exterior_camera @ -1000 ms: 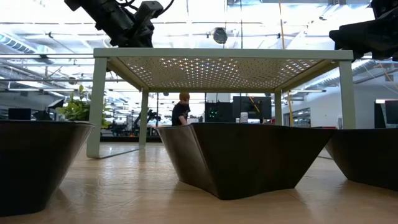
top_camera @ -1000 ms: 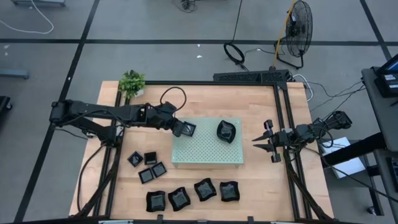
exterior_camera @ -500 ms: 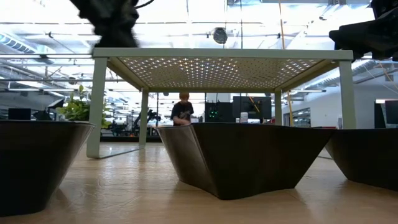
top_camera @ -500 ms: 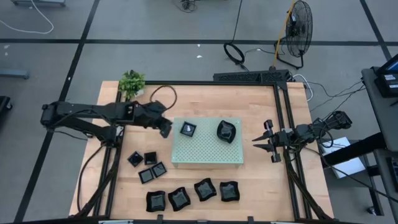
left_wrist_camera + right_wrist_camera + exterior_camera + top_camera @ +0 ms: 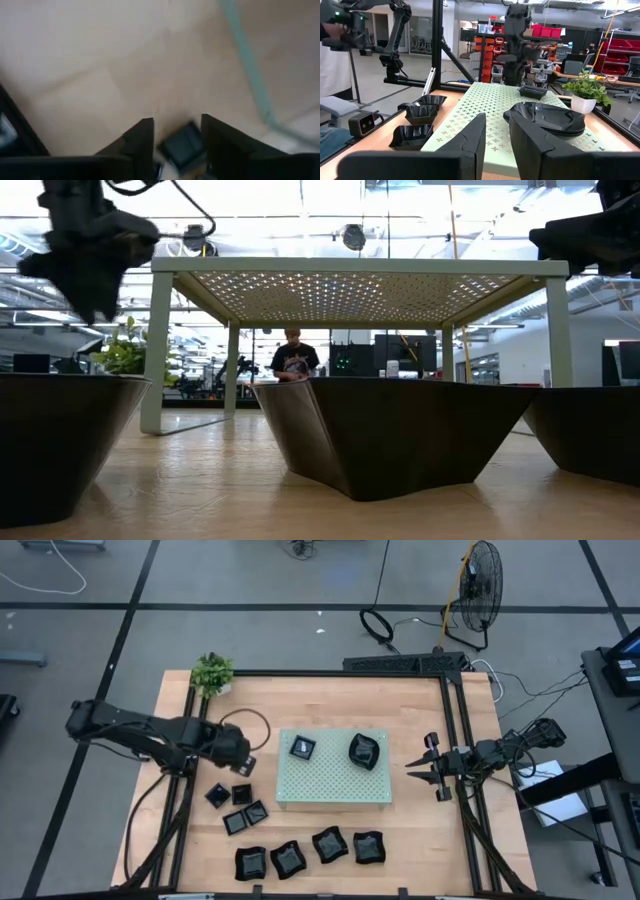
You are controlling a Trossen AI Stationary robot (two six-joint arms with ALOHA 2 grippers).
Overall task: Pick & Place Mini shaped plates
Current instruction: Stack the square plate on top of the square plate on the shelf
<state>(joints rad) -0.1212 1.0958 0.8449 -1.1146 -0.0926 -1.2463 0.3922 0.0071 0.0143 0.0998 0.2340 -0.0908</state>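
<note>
Black mini shaped plates lie on the pale green perforated board [image 5: 335, 785]: a small square one [image 5: 303, 747] near its far left corner and a stack of larger wavy ones [image 5: 365, 751]. More plates rest on the wood, small squares [image 5: 240, 794] left of the board and larger wavy ones [image 5: 310, 853] along the near edge. My left gripper [image 5: 245, 764] hangs open, pointing down, left of the board. In its wrist view a small square plate [image 5: 182, 147] shows below between the fingers [image 5: 142, 142], untouched. My right gripper [image 5: 425, 770] waits open at the table's right edge.
A potted plant [image 5: 212, 672] stands at the far left corner. A cable loop [image 5: 250, 725] hangs by my left arm. A black frame [image 5: 455, 740] borders the table. The board stands on legs [image 5: 152, 350] above the wood. A person [image 5: 293, 360] is in the room behind.
My left gripper has let go of the small square plate, which now lies on the board near its far left corner. The gripper has drawn back off the board toward the table's left edge and tipped its fingers down toward the wood.
</note>
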